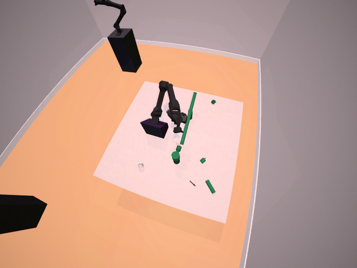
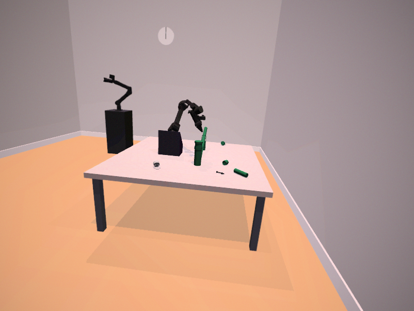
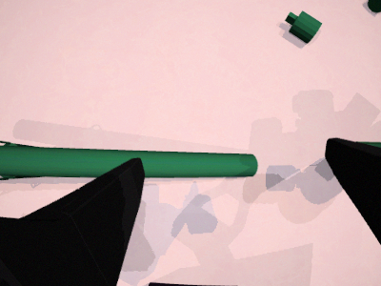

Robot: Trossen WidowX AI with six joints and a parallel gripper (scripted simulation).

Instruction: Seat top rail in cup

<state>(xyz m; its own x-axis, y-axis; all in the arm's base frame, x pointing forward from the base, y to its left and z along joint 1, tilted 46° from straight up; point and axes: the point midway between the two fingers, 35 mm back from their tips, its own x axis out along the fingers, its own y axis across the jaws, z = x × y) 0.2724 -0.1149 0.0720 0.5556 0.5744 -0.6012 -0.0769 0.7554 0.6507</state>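
Pale surface, big green post standing upright on it; I place everything by that post. My arm reaches over from the dark base block, beyond the post in the exterior view. Green top rail: cut end toward the post, rest running away from it. My hand is wide open, nothing gripped, over the rail's post-side part; contact with the rail, can't tell. Short green tube: lying well apart from the post, toward the exterior camera. Rail-end cup: just beside the post on its rail side, visible gap to the cut end, so rail not seated. Loose green fitting: apart from the post. Thin dark bolt: between post and short tube.
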